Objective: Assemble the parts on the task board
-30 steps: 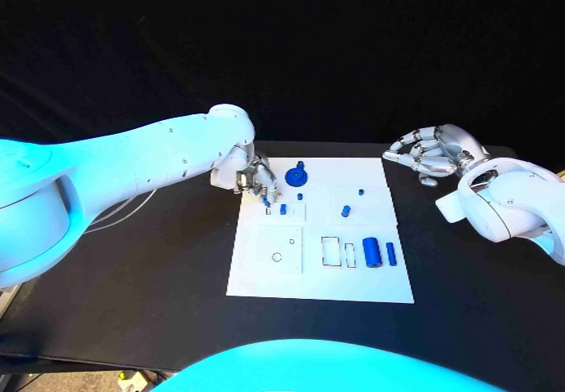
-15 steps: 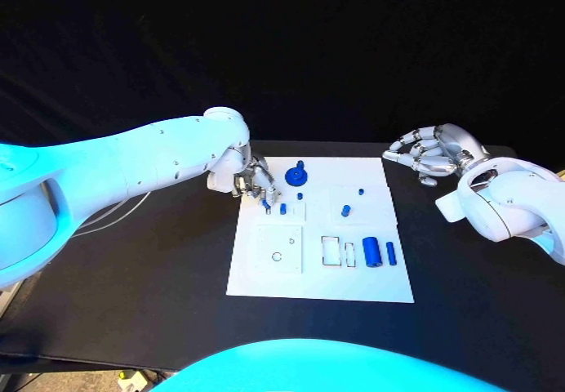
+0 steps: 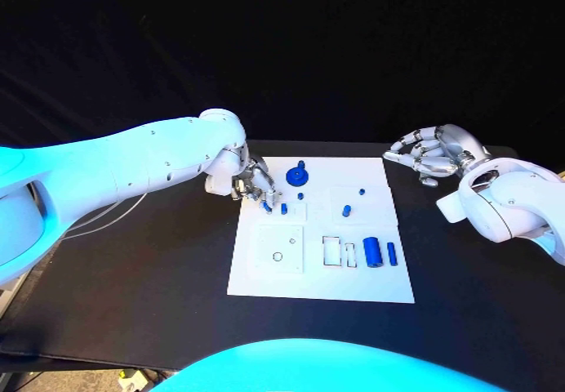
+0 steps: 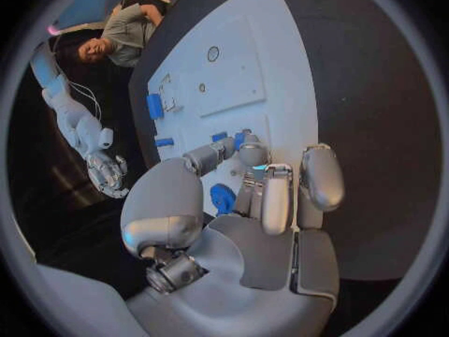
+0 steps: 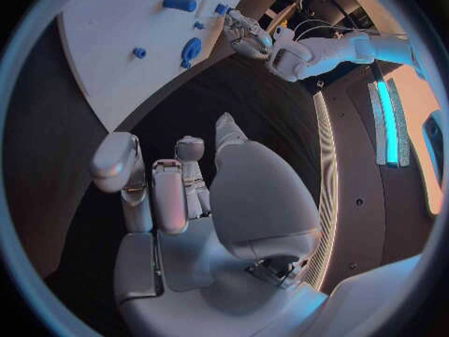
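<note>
Two robot hands, operator: your left robot hand (image 3: 253, 184) curls over the task board (image 3: 320, 286)'s far-left corner, whether it grips a part I cannot tell; your right robot hand (image 3: 426, 155) waits empty, fingers loosely curled, above the tabletop (image 3: 141, 286), probably keeping clear.

Two smooth white arms end in silver hands, left hand (image 3: 251, 181) and right hand (image 3: 429, 154), with jointed metal fingers (image 4: 278, 195).

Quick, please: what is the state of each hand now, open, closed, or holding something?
Left hand: fingers over the task board's far left corner; whether they hold a part cannot be told.
Right hand: off the board, fingers curled, holding nothing.
</note>
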